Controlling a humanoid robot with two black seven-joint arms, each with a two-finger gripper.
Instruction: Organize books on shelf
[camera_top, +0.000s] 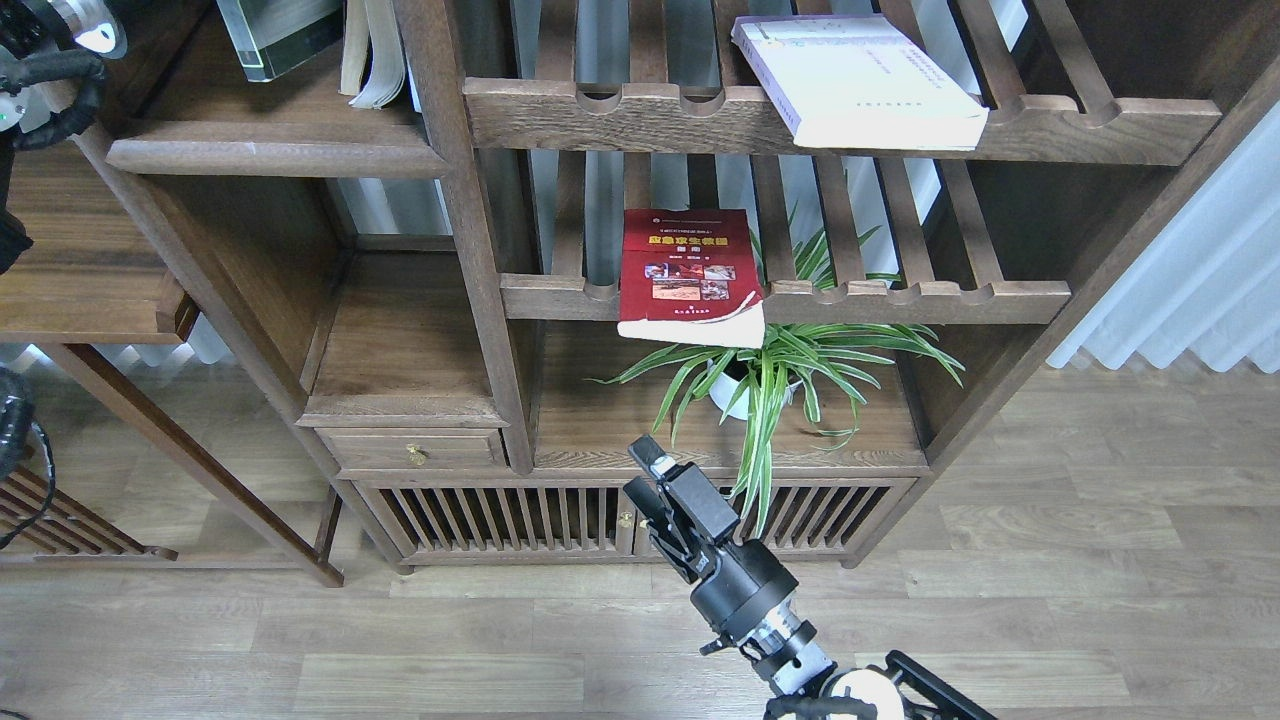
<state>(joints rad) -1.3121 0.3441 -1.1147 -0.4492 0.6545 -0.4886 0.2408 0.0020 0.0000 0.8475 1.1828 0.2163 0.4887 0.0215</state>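
The red book (688, 272) with small photos lies flat on the lower slatted rack, its front edge hanging over the rail. The pale lavender-white book (860, 80) lies flat on the upper slatted rack. A black-grey book with a green panel (278, 32) stands on the solid dark-brown shelf (270, 155) at top left, cut off by the frame edge. My right gripper (645, 478) is open and empty, low in front of the cabinet doors, below the red book. Only cabled parts of my left arm (50, 60) show at the far left; its gripper is out of view.
A pale-paged book (372, 55) stands on the solid shelf beside the black-grey one. A potted spider plant (775, 370) sits under the red book, leaves drooping over the slatted cabinet doors (500, 515). A small drawer (415, 452) and a side table (90, 280) are at left.
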